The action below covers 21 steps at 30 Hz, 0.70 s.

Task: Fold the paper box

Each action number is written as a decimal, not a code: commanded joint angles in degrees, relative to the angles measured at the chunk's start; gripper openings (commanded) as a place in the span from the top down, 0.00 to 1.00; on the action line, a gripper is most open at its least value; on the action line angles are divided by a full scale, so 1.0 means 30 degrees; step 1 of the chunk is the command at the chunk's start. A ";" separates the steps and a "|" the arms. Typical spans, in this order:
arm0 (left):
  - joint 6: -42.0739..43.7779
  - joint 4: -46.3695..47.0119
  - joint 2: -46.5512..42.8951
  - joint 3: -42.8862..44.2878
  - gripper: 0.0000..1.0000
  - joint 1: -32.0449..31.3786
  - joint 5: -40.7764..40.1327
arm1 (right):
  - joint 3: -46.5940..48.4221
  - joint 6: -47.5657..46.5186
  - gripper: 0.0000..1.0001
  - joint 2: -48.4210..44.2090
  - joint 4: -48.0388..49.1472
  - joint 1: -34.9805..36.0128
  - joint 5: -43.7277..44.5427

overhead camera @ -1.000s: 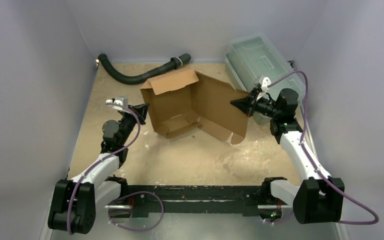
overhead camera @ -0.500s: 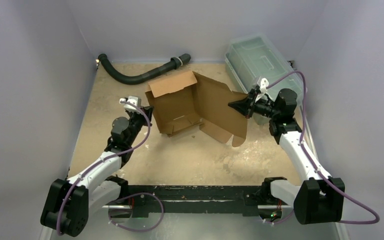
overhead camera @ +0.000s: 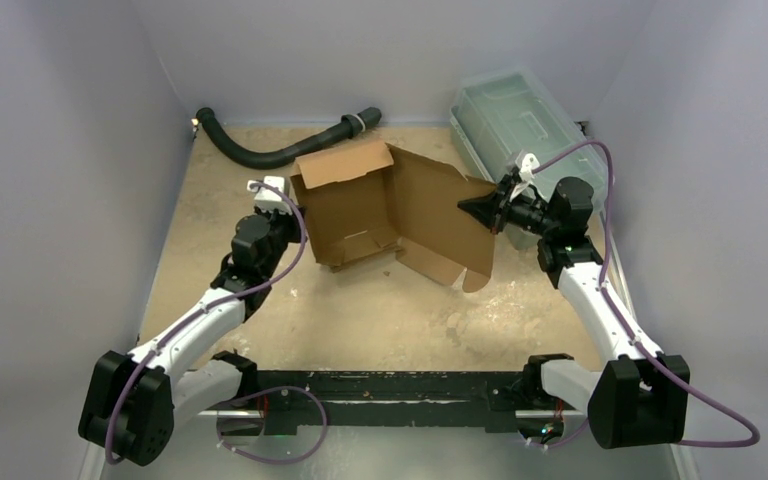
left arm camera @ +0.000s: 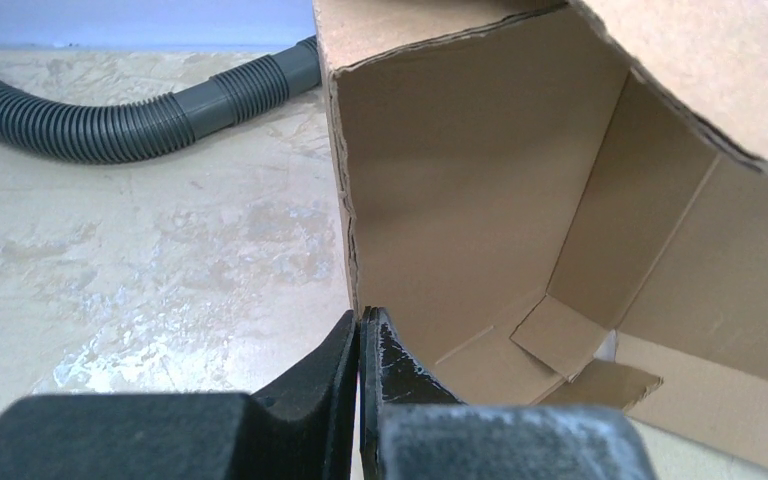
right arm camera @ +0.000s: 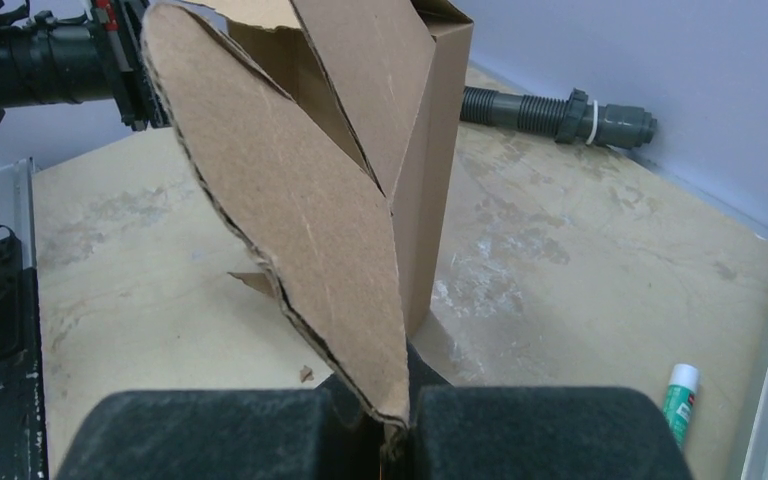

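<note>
The paper box [overhead camera: 360, 205] is brown cardboard, half formed, standing open on the table. Its lid panel slants up to the right. My right gripper [overhead camera: 472, 207] is shut on the lid's edge flap and holds it off the table. The right wrist view shows the flap [right arm camera: 300, 200] pinched between the fingers of that gripper [right arm camera: 395, 400]. My left gripper [overhead camera: 292, 214] is at the box's left wall. In the left wrist view it [left arm camera: 360, 320] is shut, its tips touching the wall's lower edge [left arm camera: 350, 270], with the cardboard pinched between them. The box's inside [left arm camera: 480, 200] shows small folded tabs.
A grey corrugated hose [overhead camera: 270, 155] lies along the back left, also in the left wrist view [left arm camera: 110, 120]. A clear greenish lidded bin [overhead camera: 510, 115] stands at the back right. A glue stick [right arm camera: 678, 400] lies near the bin. A black rail [overhead camera: 390, 385] runs along the near edge.
My left gripper has moved forward and right, up to the box's left wall. The box has shifted slightly right and stands more upright. The right gripper has kept its hold, nearly still.
</note>
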 commanded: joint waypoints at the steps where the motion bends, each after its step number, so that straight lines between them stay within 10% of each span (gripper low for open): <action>1: -0.1146 -0.1881 0.0169 0.1908 1.00 -0.0194 -0.0774 | 0.0198 0.0446 1.00 -0.0128 0.1223 0.0208 0.0107; 10: -0.1850 -0.2334 0.0784 0.2928 1.00 -0.0194 0.1471 | 0.0182 0.0467 1.00 0.0115 0.1226 0.0195 0.0107; 21: -0.2647 -0.2260 0.0580 0.2931 0.76 -0.0187 0.2334 | 0.0213 0.0319 1.00 0.0282 0.1087 0.0200 0.0246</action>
